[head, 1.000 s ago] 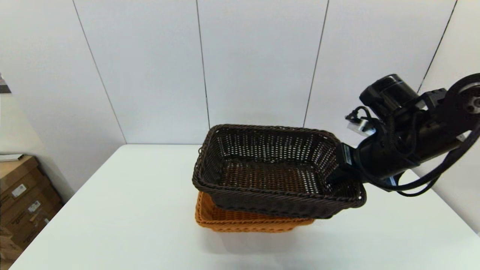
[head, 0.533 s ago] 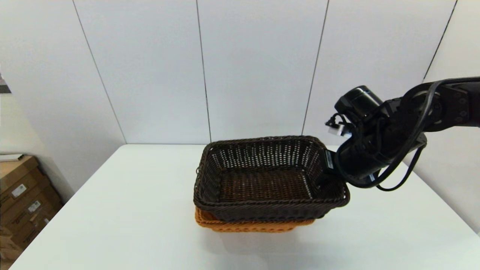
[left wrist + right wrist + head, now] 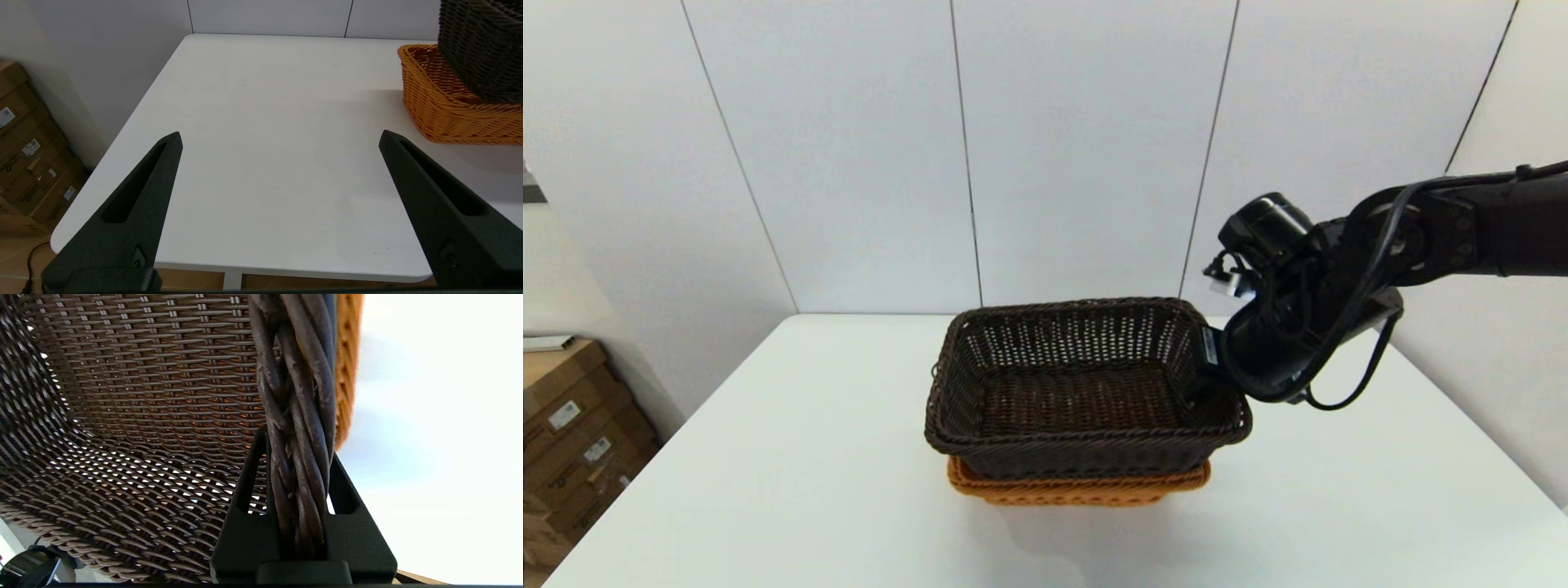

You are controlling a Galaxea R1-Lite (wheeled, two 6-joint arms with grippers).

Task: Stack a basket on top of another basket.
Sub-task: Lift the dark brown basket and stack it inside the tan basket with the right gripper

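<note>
A: What is seen nearest?
B: The left gripper, fingers spread wide over the white bench.
A: And farther off?
B: The orange-tan rectangular wicker basket is topped by the dark brown rectangular wicker basket, whose right rim is pinched by the right gripper.

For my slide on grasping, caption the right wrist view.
Right gripper clamps dark wicker basket's braided rim above orange basket.
</note>
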